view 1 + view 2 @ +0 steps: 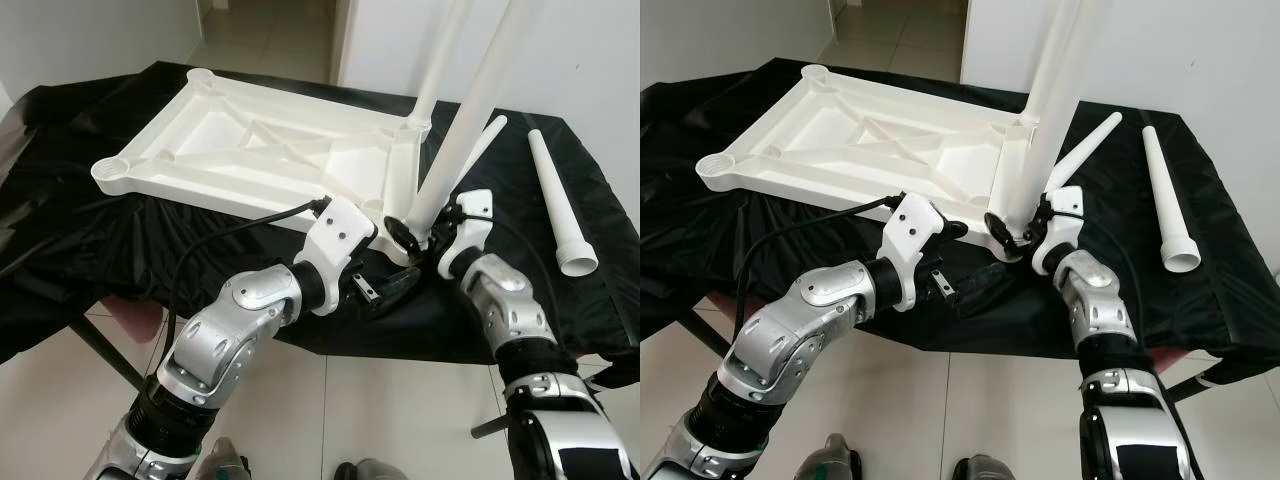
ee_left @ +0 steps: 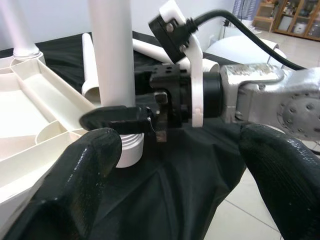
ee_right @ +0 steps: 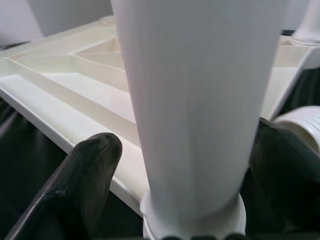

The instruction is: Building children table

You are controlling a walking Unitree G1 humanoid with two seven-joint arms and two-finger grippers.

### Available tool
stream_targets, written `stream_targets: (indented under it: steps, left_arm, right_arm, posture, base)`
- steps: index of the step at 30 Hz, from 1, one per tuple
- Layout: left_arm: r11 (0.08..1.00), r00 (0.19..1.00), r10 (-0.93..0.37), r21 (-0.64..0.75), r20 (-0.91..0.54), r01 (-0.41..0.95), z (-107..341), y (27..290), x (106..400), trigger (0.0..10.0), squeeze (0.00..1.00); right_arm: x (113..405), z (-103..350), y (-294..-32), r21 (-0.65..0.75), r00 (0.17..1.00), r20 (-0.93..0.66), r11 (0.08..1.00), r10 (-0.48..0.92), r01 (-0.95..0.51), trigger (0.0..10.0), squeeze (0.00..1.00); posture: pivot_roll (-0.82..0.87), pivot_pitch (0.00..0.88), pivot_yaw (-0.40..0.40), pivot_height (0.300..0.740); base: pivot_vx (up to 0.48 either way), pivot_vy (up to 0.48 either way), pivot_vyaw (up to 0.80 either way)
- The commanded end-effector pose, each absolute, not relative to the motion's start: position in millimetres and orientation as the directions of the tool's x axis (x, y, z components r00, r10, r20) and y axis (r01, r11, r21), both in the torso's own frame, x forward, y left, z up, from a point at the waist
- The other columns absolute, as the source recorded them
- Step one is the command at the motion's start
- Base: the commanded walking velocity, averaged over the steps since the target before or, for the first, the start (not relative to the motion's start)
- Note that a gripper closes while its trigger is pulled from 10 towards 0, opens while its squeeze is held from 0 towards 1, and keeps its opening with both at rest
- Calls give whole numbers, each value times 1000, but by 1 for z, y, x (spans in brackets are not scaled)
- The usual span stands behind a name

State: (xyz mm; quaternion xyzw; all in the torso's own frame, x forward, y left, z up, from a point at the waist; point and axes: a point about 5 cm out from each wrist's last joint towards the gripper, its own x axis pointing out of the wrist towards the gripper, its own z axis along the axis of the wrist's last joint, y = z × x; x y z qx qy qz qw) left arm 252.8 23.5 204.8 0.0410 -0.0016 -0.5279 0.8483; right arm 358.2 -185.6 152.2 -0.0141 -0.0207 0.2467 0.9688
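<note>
Right pincer (image 1: 412, 232) clamps table leg (image 1: 470, 125) above tabletop (image 1: 250, 145) corner.

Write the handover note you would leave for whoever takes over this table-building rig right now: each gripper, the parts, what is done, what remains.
Right gripper: fingers around the base of a white leg, held upright at the near right corner of the upturned white tabletop; not clearly seated yet.
Left gripper: open, holding nothing, low beside that same corner.
Done: one leg stands in the far right corner socket.
Loose parts: two legs on the black cloth, one at the right, another beside the tabletop.
Left: seat the held leg, then fit both loose legs in the left corner sockets.
</note>
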Motion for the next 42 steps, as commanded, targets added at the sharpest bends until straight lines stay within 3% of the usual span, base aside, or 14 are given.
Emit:
stream_targets:
  steps: [1,5,6,9,10,14,20,21,23,24,42]
  left_arm:
    - [442,446,-894,81,-46,894,205,24,254,10000,0]
    - [442,446,-894,80,-47,893,205,25,253,10000,0]
    - [442,446,-894,79,-48,894,205,25,253,10000,0]
    - [441,445,-894,79,-48,894,205,25,253,10000,0]
    - [441,445,-894,79,-49,894,205,25,253,10000,0]
    - [441,446,-894,80,-50,894,205,25,252,10000,0]
    - [439,443,-895,79,-49,895,205,25,252,10000,0]
    - [438,442,-896,78,-49,896,204,24,252,10000,0]
    - [437,441,-896,77,-49,896,204,24,252,10000,0]
    - [436,440,-897,77,-48,897,204,24,252,10000,0]
    - [450,455,-889,83,-51,889,202,25,257,10000,0]
  right_arm:
    - [360,152,-192,-38,867,34,868,497,-496,10000,0]
    - [362,152,-195,-39,863,28,863,504,-503,10000,0]
    - [363,151,-195,-39,861,23,861,508,-507,4745,0]
    - [363,151,-196,-39,860,19,860,510,-509,4745,0]
    - [363,149,-197,-42,858,10,858,513,-512,510,0]
    - [363,146,-198,-44,853,-2,852,522,-521,0,0]
    - [363,143,-199,-43,842,-10,841,539,-539,0,0]
    - [362,143,-198,-46,840,-14,839,542,-542,8039,0]
    - [363,142,-198,-49,839,-15,837,544,-544,8039,0]
    - [362,141,-198,-46,838,-15,837,545,-545,10000,0]
    - [364,140,-198,-42,842,-4,841,539,-539,10000,0]
  posture:
    - [81,17,-53,740]
    - [88,19,-51,740]
    - [89,19,-51,740]
    - [90,19,-50,740]
    - [90,19,-50,740]
    - [91,19,-50,740]
    - [84,18,-52,740]
    - [83,18,-52,740]
    - [83,18,-52,740]
    - [81,18,-53,740]
    - [81,11,-56,740]
  base:
    - [0,0,0]
    - [0,0,0]
    - [0,0,0]
    - [0,0,0]
    - [0,0,0]
    - [0,0,0]
    - [0,0,0]
    - [0,0,0]
    - [0,0,0]
    - [0,0,0]
    - [0,0,0]
